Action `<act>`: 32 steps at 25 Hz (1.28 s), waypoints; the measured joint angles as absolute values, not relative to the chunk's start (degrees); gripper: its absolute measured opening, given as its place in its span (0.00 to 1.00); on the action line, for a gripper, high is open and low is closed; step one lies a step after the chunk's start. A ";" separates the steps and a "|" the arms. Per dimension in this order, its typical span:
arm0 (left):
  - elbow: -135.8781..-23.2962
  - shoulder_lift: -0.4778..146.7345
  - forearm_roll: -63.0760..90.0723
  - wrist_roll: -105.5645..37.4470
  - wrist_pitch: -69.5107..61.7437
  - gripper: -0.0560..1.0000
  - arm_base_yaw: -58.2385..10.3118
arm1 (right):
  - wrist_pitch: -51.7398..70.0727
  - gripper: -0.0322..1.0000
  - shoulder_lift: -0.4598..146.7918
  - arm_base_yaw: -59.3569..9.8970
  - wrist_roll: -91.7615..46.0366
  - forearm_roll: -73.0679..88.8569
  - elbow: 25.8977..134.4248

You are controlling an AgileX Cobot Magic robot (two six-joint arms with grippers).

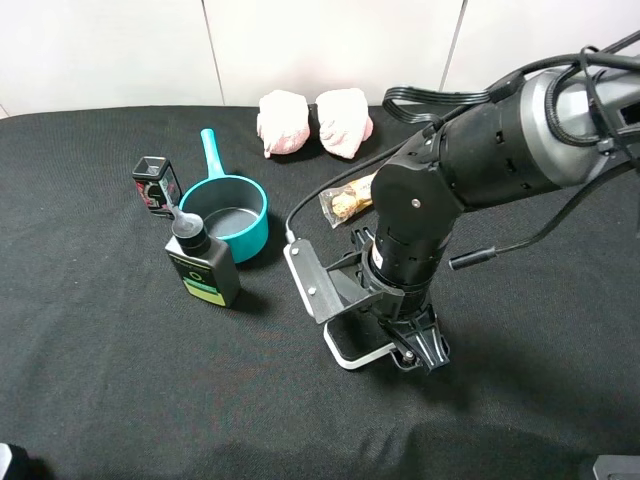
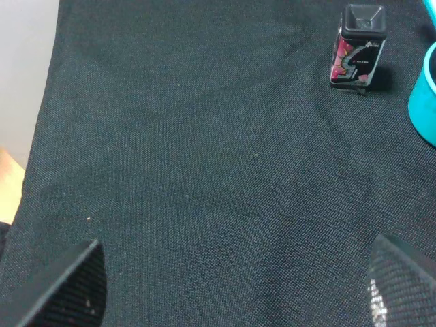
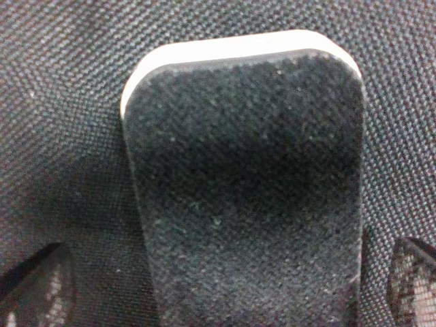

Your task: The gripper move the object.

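Down low over the black worktop with the right hand, the nearer one by far. Straddles the eraser lying flat directly beneath, fingers spread wide, one off each long side, long axis running between them; no clamp yet.

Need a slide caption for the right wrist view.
Open right tool straddles the felt-topped board eraser on black cloth.

Two bottles, two pink bundles, one eraser, one pan, one packet
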State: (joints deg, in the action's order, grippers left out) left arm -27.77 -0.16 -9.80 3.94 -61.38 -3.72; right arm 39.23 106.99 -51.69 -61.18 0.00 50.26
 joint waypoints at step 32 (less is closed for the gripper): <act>-27.77 -0.16 -9.80 3.94 -61.38 0.77 -3.72 | 36.64 0.70 109.01 -51.69 -62.27 0.00 50.26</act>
